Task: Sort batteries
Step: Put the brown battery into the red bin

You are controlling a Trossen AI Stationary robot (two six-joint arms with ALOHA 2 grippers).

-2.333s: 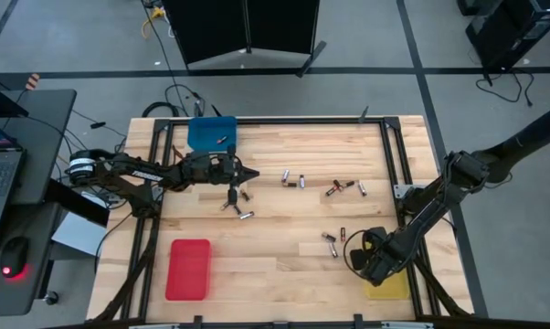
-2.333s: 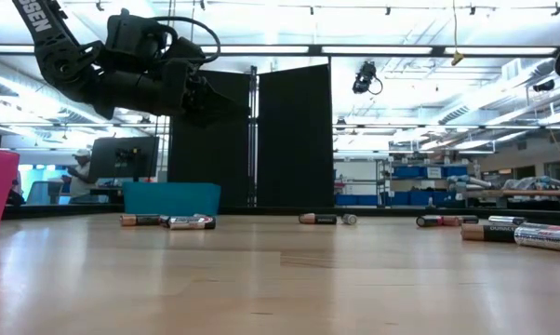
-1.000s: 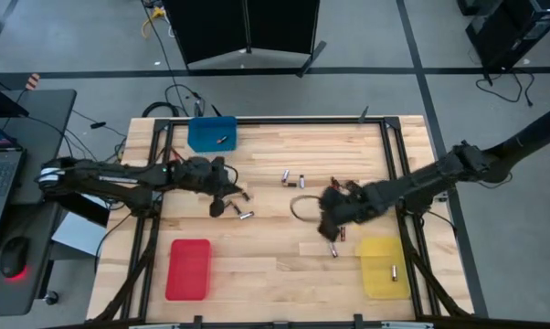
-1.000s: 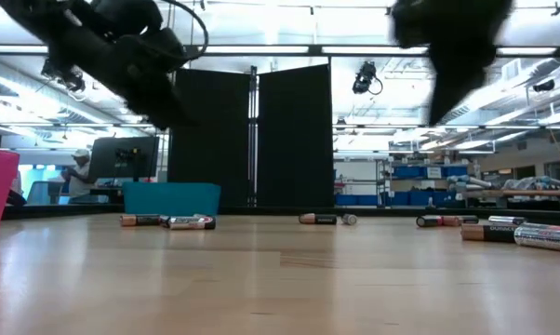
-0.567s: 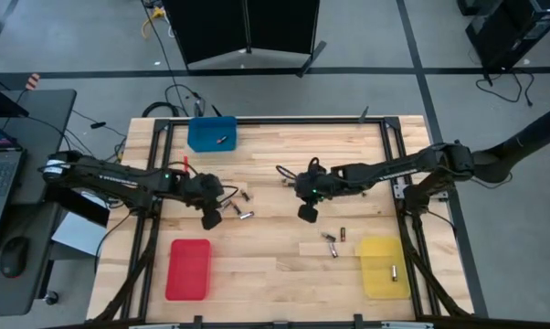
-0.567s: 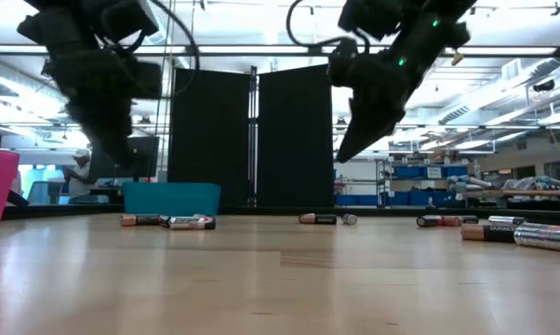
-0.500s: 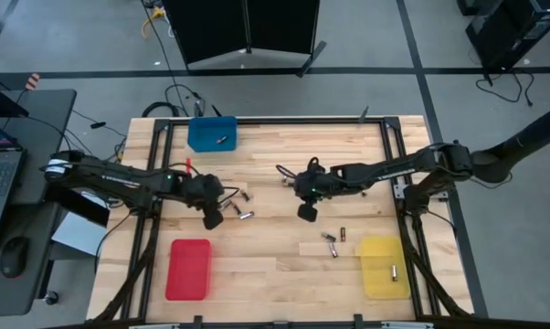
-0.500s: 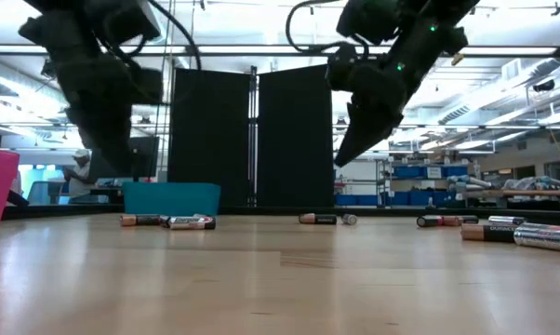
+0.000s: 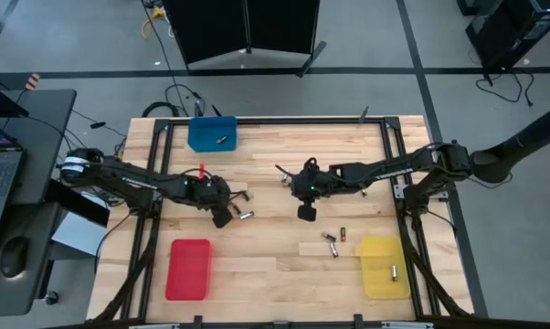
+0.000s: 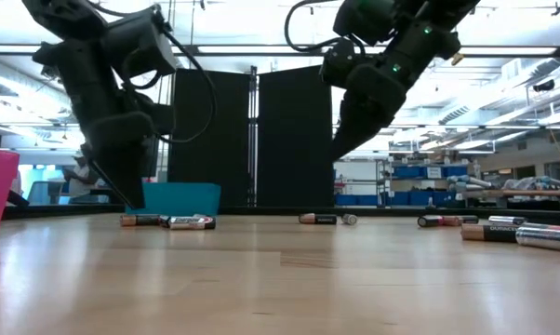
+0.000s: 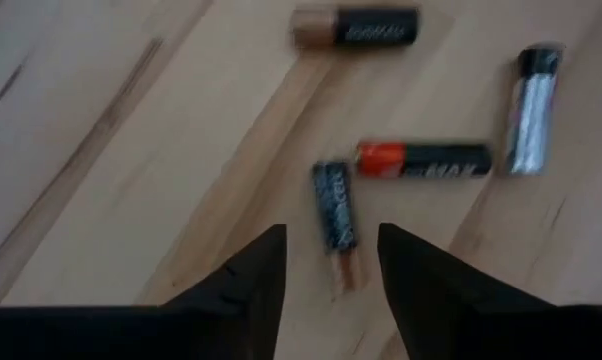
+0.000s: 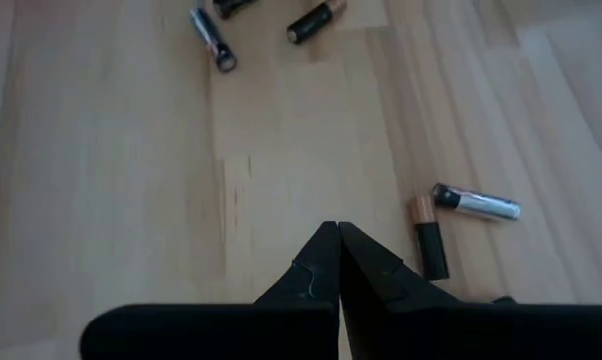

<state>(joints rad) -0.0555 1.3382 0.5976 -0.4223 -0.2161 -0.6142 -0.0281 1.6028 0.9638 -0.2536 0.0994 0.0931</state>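
Observation:
Batteries lie scattered on the wooden table point(image 9: 275, 274). My left gripper point(image 9: 222, 217) hangs low over the left-hand group, open, pointing down. In the left wrist view a black battery with a copper end point(image 11: 336, 212) lies just ahead of my left gripper point(image 11: 331, 262), its copper end in the gap between the fingers and touching neither. A red-and-black battery point(image 11: 426, 158) and a silver one point(image 11: 533, 108) lie beside it. My right gripper point(image 9: 304, 212) hangs shut above the table's middle, holding nothing point(image 12: 336, 240). A black battery point(image 12: 428, 238) and a silver one point(image 12: 476, 203) lie near it.
A blue tray point(image 9: 202, 128) at the far edge holds one battery point(image 9: 222, 140). The red tray point(image 9: 188, 269) sits near left. The yellow tray point(image 9: 377, 274) near right holds one battery point(image 9: 393, 271). More batteries lie at the middle far side point(image 9: 293, 179) and right point(image 9: 348, 186).
My right gripper has swung from near the yellow tray toward the table's left and far side, and now hangs over the middle. My left gripper has moved a little toward the near edge and down, close over the left group of batteries.

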